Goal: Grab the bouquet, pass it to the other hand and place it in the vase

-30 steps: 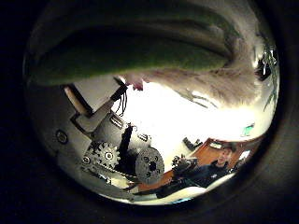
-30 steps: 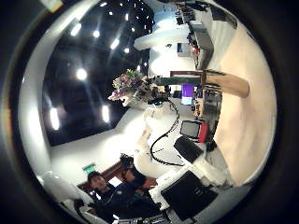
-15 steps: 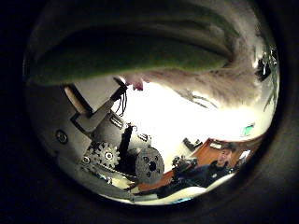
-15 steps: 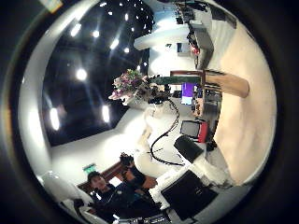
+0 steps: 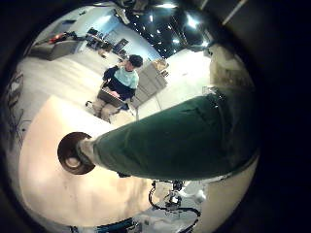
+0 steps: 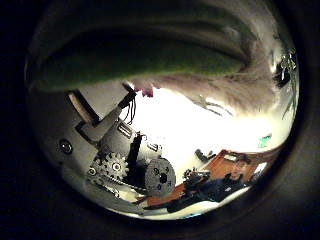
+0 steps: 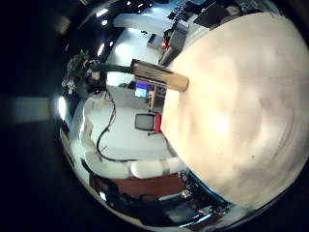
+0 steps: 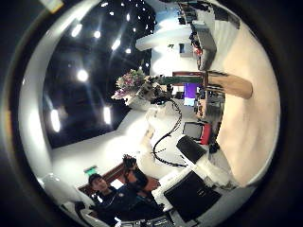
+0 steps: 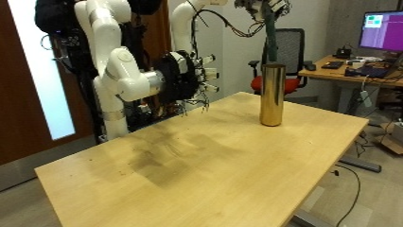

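My left hand [image 9: 267, 8] is hanging at the far side of the table [image 9: 177, 165], fingers apparently clamped round the bouquet [image 9: 270, 40]. Its green stem wrap is pressing right across the palm. Over the last second nothing is shifting in either thumb-side view, so I'm reading this as a steady hold, not a release. The stems are reaching down to the mouth of the gold vase [image 9: 271, 93] directly below. My right hand [image 9: 189, 80] is idling well to the right, fingers loose and empty; the handover looks done.
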Robot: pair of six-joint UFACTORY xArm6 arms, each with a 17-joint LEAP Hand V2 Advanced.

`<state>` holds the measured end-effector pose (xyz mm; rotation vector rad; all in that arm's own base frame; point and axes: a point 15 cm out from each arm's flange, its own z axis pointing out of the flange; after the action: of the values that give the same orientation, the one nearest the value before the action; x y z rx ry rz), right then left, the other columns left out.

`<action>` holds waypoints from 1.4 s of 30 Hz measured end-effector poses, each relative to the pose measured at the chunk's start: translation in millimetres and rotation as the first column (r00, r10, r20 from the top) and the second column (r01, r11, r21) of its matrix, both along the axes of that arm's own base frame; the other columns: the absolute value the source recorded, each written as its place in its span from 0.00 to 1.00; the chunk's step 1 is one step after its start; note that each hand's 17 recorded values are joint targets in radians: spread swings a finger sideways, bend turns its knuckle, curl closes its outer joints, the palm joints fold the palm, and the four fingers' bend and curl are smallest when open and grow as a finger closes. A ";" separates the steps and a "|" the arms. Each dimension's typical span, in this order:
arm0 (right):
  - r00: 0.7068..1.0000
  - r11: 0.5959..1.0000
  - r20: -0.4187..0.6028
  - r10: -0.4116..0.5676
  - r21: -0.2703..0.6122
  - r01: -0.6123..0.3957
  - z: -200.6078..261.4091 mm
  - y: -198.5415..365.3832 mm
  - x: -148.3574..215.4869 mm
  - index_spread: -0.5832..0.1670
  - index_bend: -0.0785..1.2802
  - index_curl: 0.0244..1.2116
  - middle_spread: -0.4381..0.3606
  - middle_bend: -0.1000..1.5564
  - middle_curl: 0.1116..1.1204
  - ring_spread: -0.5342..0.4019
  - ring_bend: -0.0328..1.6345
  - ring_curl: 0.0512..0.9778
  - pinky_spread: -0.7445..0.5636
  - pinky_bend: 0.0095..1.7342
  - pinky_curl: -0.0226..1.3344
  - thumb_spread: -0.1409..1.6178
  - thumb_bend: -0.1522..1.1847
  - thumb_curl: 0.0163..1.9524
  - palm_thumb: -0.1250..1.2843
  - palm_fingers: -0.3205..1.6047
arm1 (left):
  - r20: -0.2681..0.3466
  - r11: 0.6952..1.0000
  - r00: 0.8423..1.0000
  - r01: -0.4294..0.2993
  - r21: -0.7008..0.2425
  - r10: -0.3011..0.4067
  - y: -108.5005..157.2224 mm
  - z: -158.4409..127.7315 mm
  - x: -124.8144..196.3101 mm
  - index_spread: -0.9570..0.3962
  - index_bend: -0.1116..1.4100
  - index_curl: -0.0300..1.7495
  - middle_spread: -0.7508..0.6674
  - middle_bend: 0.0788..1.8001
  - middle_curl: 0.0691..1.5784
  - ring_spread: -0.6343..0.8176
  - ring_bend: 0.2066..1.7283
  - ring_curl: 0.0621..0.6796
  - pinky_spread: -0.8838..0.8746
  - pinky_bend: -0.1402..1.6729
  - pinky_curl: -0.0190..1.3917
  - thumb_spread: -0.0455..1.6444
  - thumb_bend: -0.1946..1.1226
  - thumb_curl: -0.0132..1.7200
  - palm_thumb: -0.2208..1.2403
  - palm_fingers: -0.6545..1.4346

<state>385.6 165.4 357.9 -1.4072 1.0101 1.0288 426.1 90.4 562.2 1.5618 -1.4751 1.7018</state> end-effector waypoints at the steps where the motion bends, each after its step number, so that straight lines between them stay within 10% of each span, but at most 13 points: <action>1: 1.000 1.000 0.002 0.001 0.000 -0.001 0.6 0.5 0.1 0.39 0.18 0.22 0.71 0.17 0.18 0.76 0.27 0.21 0.84 0.24 0.24 0.61 0.09 0.24 0.67 0.21 | 0.003 1.000 1.000 0.003 0.002 -0.003 0.7 -2.7 0.8 0.31 0.28 0.92 0.15 0.57 0.65 0.15 0.77 0.87 0.16 0.65 0.54 0.09 0.13 0.55 0.93 0.82; 6: 1.000 1.000 0.003 0.009 -0.001 -0.009 0.9 3.4 -1.0 0.40 0.18 0.22 0.69 0.17 0.17 0.76 0.27 0.21 0.84 0.24 0.24 0.61 0.09 0.24 0.67 0.21 | -0.005 0.999 1.000 0.024 -0.028 -0.024 3.8 -24.6 2.2 0.32 0.26 0.93 0.15 0.57 0.65 0.14 0.72 0.84 0.15 0.63 0.52 0.10 0.11 0.54 0.87 0.80; 7: 1.000 1.000 0.003 0.009 0.000 -0.009 0.6 3.4 -1.2 0.40 0.18 0.22 0.69 0.17 0.17 0.76 0.27 0.21 0.84 0.24 0.24 0.61 0.09 0.24 0.67 0.21 | -0.013 0.999 0.999 0.035 -0.027 -0.035 2.8 -27.2 -0.2 0.35 0.17 0.87 0.21 0.44 0.62 0.20 0.54 0.77 0.21 0.52 0.50 0.31 0.02 0.45 0.59 0.33; 9: 1.000 1.000 0.001 0.010 0.000 -0.010 -0.1 3.7 -1.6 0.40 0.18 0.22 0.69 0.17 0.17 0.76 0.27 0.21 0.84 0.24 0.24 0.61 0.09 0.24 0.67 0.21 | -0.022 0.999 0.999 0.031 -0.020 -0.032 10.9 -30.6 -2.7 0.44 0.12 0.78 0.44 0.21 0.50 0.44 0.44 0.59 0.46 0.40 0.44 0.42 0.07 0.38 0.49 0.17; 13: 1.000 1.000 -0.004 0.014 0.002 -0.014 -2.1 5.0 -1.3 0.40 0.18 0.23 0.69 0.17 0.17 0.76 0.27 0.21 0.84 0.24 0.24 0.61 0.09 0.24 0.67 0.22 | -0.014 0.999 1.000 -0.018 -0.030 0.018 35.1 -34.2 -6.5 0.72 0.06 0.54 0.81 0.07 0.33 0.72 0.34 0.36 0.75 0.34 0.32 0.49 0.11 0.28 0.39 0.18; 17: 1.000 1.000 -0.007 0.020 0.004 -0.020 -3.0 7.6 -1.3 0.40 0.18 0.23 0.69 0.17 0.17 0.76 0.27 0.21 0.84 0.24 0.24 0.61 0.10 0.24 0.68 0.22 | -0.036 0.998 0.998 -0.044 -0.043 0.042 47.9 -44.7 -9.0 0.85 0.09 0.37 0.90 0.05 0.26 0.80 0.29 0.30 0.84 0.31 0.28 0.50 0.11 0.25 0.38 0.20; 35: 1.000 1.000 0.004 0.024 -0.006 -0.024 0.3 7.0 2.7 0.40 0.19 0.24 0.69 0.17 0.16 0.76 0.26 0.21 0.85 0.23 0.24 0.61 0.09 0.24 0.68 0.22 | -0.085 0.997 0.993 -0.081 -0.007 0.080 75.7 -63.0 -51.2 0.82 0.14 0.10 0.95 0.05 0.09 0.92 0.20 0.22 0.90 0.30 0.24 0.48 0.12 0.20 0.35 0.24; 42: 0.997 0.979 0.063 0.041 -0.202 -0.027 -3.5 -19.9 14.5 0.41 0.19 0.24 0.70 0.17 0.17 0.78 0.24 0.20 0.86 0.22 0.24 0.62 0.10 0.24 0.69 0.23 | -0.204 0.998 0.977 -0.056 0.021 0.059 50.4 -104.2 -80.7 0.82 0.15 0.09 0.95 0.05 0.07 0.92 0.19 0.22 0.90 0.29 0.23 0.48 0.12 0.20 0.35 0.25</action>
<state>400.1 145.5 354.4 -1.6179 1.0669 0.9180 345.4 140.8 458.1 1.7456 -1.3539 1.5114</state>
